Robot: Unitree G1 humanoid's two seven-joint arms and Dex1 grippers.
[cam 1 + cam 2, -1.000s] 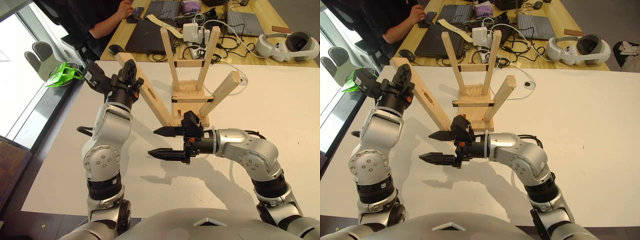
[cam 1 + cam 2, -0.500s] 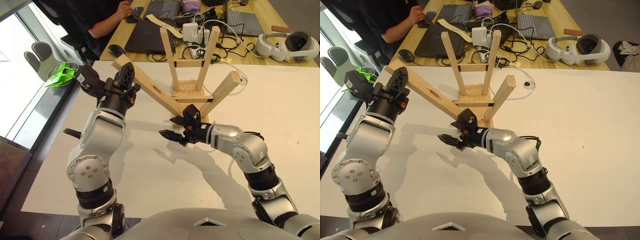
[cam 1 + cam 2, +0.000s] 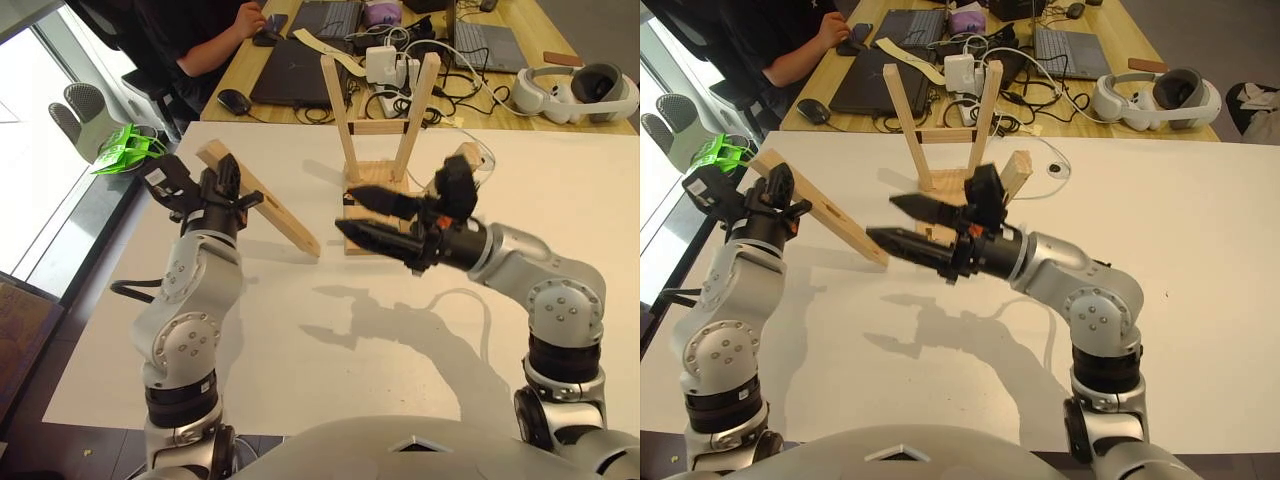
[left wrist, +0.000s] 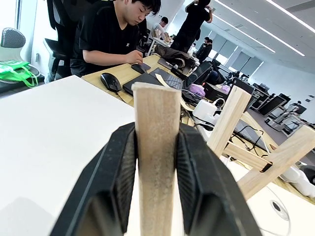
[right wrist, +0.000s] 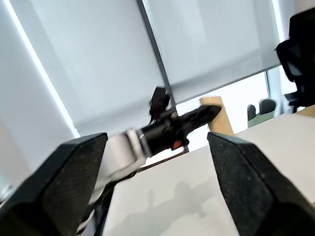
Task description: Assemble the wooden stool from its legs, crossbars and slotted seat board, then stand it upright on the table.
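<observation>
Three laptops [image 3: 295,82], mouse [image 3: 233,100], headset [image 3: 578,90], cables [image 3: 460,90] behind stool [image 3: 380,127]

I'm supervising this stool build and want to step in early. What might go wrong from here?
1. The left gripper clamps the loose leg near its upper end only, with the far end apparently resting on the table. The leg may pivot or slide when lifted.
2. The open right gripper hangs close in front of the partly built stool. A swing could knock its tilted leg loose.
</observation>
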